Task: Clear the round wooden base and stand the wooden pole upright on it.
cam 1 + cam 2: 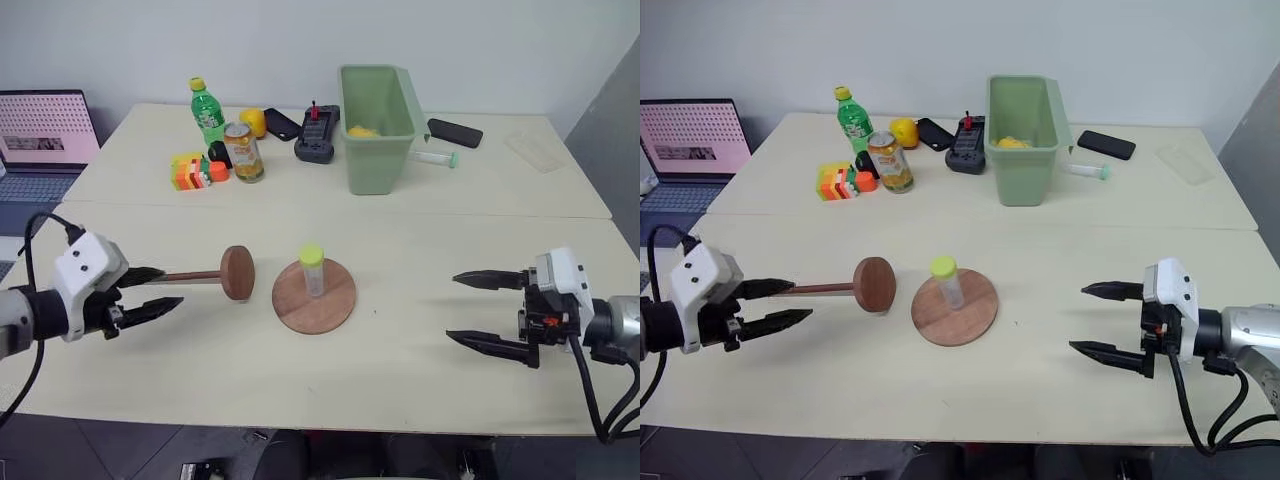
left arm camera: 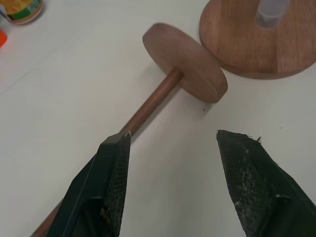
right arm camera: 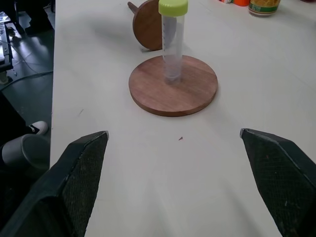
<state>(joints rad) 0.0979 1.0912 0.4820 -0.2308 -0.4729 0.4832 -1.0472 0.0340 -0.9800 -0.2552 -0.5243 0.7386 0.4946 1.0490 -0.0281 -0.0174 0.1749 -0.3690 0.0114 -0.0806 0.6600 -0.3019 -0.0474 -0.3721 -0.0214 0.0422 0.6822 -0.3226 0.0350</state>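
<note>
Two grippers sat apart at the left and right sides of the table: the right gripper [image 1: 487, 312] gaped wide and empty, while the left gripper [image 1: 148, 291] stood open with one finger over the rod of the wooden pole [image 1: 222, 274], not yet clamped. A yellow-capped tube [image 1: 313, 270] stood on the round wooden base [image 1: 314, 296] mid-table, the pole lying just beside. Risk: the tube could topple and roll if nudged, and the pole could roll away.

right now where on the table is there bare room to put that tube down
Bare tabletop lies between the round wooden base and the right tool, also along the near edge. The far side is crowded: green bin, soda bottle, can. The wooden pole takes the left.
</note>
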